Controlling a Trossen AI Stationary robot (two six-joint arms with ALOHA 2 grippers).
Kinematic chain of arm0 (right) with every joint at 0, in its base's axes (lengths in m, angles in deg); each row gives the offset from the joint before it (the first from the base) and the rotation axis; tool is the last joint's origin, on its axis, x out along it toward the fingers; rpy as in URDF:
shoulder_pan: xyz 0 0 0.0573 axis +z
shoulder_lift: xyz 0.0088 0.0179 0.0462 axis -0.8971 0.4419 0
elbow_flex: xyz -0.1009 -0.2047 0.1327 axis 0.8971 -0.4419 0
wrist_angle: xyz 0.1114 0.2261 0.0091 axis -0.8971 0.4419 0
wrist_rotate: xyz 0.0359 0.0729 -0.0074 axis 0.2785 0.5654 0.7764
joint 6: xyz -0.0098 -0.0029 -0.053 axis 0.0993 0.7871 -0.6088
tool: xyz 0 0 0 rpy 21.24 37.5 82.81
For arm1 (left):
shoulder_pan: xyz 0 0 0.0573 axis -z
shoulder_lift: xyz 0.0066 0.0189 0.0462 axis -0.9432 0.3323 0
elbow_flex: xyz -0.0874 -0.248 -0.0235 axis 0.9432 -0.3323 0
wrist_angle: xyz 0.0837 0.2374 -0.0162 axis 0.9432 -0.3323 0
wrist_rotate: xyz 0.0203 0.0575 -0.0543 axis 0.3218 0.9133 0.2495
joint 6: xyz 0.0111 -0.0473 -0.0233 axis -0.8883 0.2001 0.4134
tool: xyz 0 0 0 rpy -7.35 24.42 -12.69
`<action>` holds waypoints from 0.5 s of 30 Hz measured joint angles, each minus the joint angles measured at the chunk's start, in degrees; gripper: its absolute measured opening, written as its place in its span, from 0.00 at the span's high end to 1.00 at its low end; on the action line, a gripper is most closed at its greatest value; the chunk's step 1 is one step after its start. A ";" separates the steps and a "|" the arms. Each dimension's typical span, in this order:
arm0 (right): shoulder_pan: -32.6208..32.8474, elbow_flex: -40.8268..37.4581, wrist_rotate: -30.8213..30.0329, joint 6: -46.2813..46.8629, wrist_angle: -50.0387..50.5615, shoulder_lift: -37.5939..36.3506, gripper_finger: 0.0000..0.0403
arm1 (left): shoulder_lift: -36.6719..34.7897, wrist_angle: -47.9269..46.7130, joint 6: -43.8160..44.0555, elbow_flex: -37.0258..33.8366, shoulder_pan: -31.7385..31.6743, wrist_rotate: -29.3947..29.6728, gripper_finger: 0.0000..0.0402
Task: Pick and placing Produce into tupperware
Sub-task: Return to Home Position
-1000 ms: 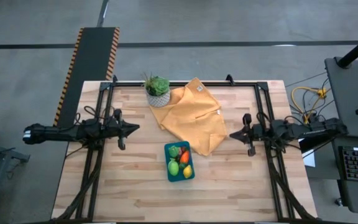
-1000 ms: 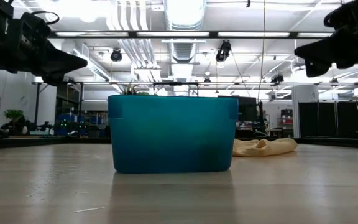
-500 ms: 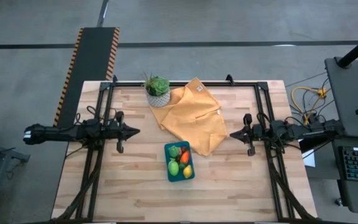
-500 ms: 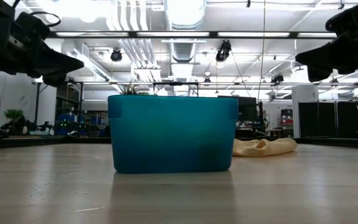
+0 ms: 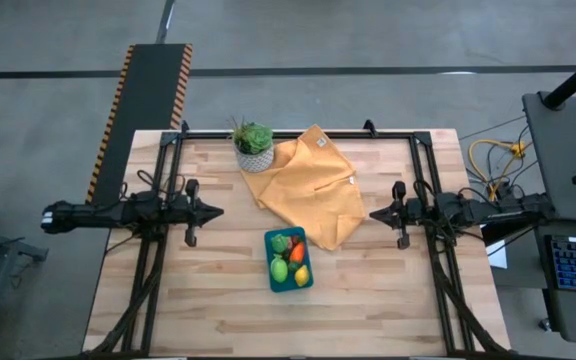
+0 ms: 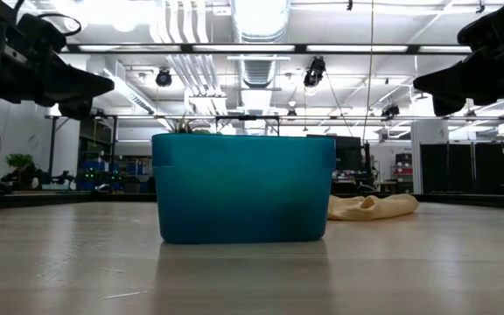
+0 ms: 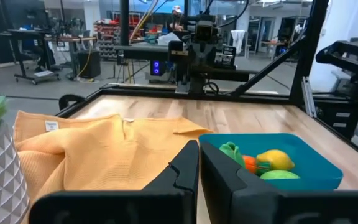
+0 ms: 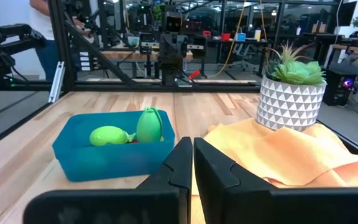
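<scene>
From above, the teal tupperware [image 5: 289, 284] stands at 6 o'clock from the middle of the wooden table [image 5: 218, 300]. The produce [image 5: 289, 259] lies inside it: a dark green piece, an orange one, a lime-green one and a yellow one. The mustard cloth [image 5: 313, 190] touches its 1 o'clock corner, and the potted plant [image 5: 254, 146] stands at 11 o'clock. The left gripper [image 5: 219, 211] hangs at 9 o'clock and the right gripper [image 5: 372, 214] at 3 o'clock. They point at each other, both pinched together and empty.

At table height, the tupperware fills the centre, with the cloth behind it at 3 o'clock. Both grippers hang high, at 10 and 2 o'clock.

From the left wrist, the fingers [image 7: 185, 171] meet with only a slit between them. Ahead, a lemon [image 7: 274, 160] and a lime-green fruit [image 7: 279, 176] lie in the tupperware.

From the right wrist, the fingers [image 8: 207, 165] likewise press together with nothing held. Two green pieces show above the tupperware's rim.
</scene>
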 joint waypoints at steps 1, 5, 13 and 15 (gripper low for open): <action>0.00 0.00 0.00 0.00 -0.01 0.00 0.98 | -0.22 0.00 -0.07 -0.01 0.00 -0.02 1.00; 0.00 0.00 0.02 0.14 0.01 0.00 0.98 | -1.08 -0.20 -0.31 -0.01 0.00 -0.97 1.00; 0.04 0.00 -2.92 -0.28 0.01 0.02 0.98 | -2.28 -0.13 -0.25 -0.01 -0.04 -0.98 1.00; 0.02 0.00 -2.96 -0.27 0.01 0.04 0.98 | -2.56 -0.13 -0.27 -0.01 -0.04 -0.98 1.00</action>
